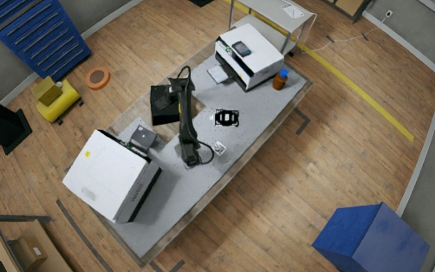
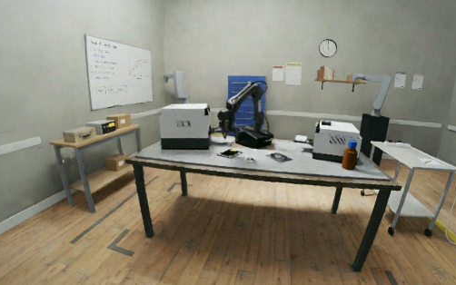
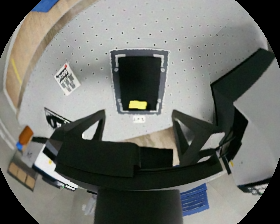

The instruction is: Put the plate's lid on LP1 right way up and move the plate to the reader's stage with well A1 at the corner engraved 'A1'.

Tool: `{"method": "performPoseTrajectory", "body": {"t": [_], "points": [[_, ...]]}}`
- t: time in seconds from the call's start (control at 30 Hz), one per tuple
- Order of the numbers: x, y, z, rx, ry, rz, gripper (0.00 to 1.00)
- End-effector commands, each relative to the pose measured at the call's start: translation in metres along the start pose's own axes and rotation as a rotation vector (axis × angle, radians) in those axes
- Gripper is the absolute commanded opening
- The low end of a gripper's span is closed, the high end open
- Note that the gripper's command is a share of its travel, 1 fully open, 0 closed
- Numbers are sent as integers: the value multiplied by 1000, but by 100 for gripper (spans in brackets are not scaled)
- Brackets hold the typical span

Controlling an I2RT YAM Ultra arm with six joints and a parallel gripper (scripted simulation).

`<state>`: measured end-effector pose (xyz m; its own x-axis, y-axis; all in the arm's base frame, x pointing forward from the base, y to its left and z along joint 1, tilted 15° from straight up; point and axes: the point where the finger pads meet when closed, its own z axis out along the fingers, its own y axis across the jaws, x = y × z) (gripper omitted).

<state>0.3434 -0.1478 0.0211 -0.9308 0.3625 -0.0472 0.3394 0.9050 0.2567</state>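
Note:
A dark flat lid (image 3: 139, 83) with a yellow label at its near end lies flat inside a grey locator frame on the bench. It also shows in the exterior view (image 2: 229, 153), near the front edge. My gripper (image 3: 138, 112) is open and empty, raised above the lid and a little behind it, touching nothing; it also shows from the side (image 2: 224, 131). From above, my arm's end (image 1: 190, 158) hides the lid. A pale plate (image 1: 218, 74) sits on the stage beside the dispenser (image 1: 249, 54). The reader (image 1: 112, 175) has a grey stage (image 1: 144, 138) at its side.
A brown capped bottle (image 1: 280, 79) stands by the dispenser's corner. A second black bench nest (image 1: 227, 118) and a small white marker card (image 1: 219, 148) lie mid-table. A black block (image 1: 165, 104) sits at the far side. The deck names are too small to read.

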Motion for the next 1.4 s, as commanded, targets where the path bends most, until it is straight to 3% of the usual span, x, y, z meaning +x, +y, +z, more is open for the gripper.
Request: {"method": "performPoseTrajectory", "body": {"t": [0.0,0.07,0.17,0.7,0.83,1.0,1.37], "points": [[-4,-2,-9,3,-24,1,100],[5,0,-11,0,-17,45,100],[-11,16,-14,24,-39,-102,100],[-6,73,-13,49,-3,-423,100],[-4,89,-12,49,-3,-428,100],[0,109,-12,58,9,-568,100],[10,145,-10,65,21,-713,100]]}}
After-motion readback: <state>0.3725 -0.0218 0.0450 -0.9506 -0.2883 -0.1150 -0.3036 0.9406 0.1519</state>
